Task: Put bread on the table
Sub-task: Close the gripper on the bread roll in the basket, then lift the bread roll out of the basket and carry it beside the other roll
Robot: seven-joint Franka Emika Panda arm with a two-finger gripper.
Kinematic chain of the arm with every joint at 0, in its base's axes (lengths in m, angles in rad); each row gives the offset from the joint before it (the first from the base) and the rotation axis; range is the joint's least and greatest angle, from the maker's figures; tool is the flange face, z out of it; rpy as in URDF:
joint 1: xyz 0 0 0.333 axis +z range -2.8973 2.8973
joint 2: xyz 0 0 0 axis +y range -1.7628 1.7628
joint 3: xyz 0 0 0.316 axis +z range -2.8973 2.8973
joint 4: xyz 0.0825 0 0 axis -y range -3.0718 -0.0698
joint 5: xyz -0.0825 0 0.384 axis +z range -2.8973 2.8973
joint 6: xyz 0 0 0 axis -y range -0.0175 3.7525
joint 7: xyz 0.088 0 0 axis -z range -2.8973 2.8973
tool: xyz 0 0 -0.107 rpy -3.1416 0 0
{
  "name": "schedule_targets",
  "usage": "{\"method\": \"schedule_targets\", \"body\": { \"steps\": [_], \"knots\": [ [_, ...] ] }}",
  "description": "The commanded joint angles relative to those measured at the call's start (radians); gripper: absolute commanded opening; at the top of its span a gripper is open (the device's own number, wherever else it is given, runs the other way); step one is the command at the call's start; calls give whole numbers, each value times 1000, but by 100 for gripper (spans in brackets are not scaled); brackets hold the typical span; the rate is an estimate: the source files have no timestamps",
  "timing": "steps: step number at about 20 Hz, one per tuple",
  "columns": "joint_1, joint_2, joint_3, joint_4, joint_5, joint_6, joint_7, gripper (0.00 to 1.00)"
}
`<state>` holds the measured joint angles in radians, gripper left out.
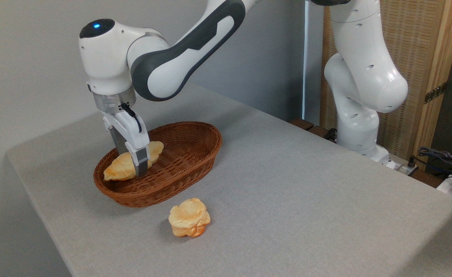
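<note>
Brown wicker basket (pixel 187 154), oval, sits on the grey cloth worktop (pixel 295 184) toward its left rear part. All places below are taken from this basket.

Bread (pixel 124 167): long golden-brown loaf with a ridged top, lying inside the basket in its left half, along the near-left wall. One end points to the basket's left rim, the other toward the middle. The right half of the basket shows bare weave.

Tool (pixel 135 163): pointing down into the basket's left half, straddling the loaf about midway along its length. The near finger (pixel 143 163) crosses the front of the loaf, its grey pad low against the crust. The far finger is mostly hidden behind the loaf and the tool body. Fingers stand open on both sides of the bread, so the tool is not closed on it, though contact on the far side is not visible. The loaf appears to rest on the basket floor or very close to it; cannot tell which.

Small round flower-shaped bun (pixel 189 222): on the worktop in front of the basket, just off its near rim, apart from it.

Arm (pixel 164 65): white and grey, reaches in from above and to the right of the basket; its base (pixel 358 115) stands beyond the worktop's far right edge, well apart from the basket.

Behind the base, a wood-framed woven panel (pixel 410 57). Cables (pixel 441 156) lie at far right.
</note>
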<state>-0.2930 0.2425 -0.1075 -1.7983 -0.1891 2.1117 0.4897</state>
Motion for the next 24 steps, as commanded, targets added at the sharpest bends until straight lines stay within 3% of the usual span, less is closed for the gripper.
{"method": "schedule_targets", "body": {
  "steps": [1, 15, 24],
  "knots": [
    [-2, 6, 3, -1, 22, 8, -5, 28],
    [3, -15, 6, 0, 22, 1, -10, 29],
    [8, -83, 15, 0, 19, -111, -2, 31]
  ]
}}
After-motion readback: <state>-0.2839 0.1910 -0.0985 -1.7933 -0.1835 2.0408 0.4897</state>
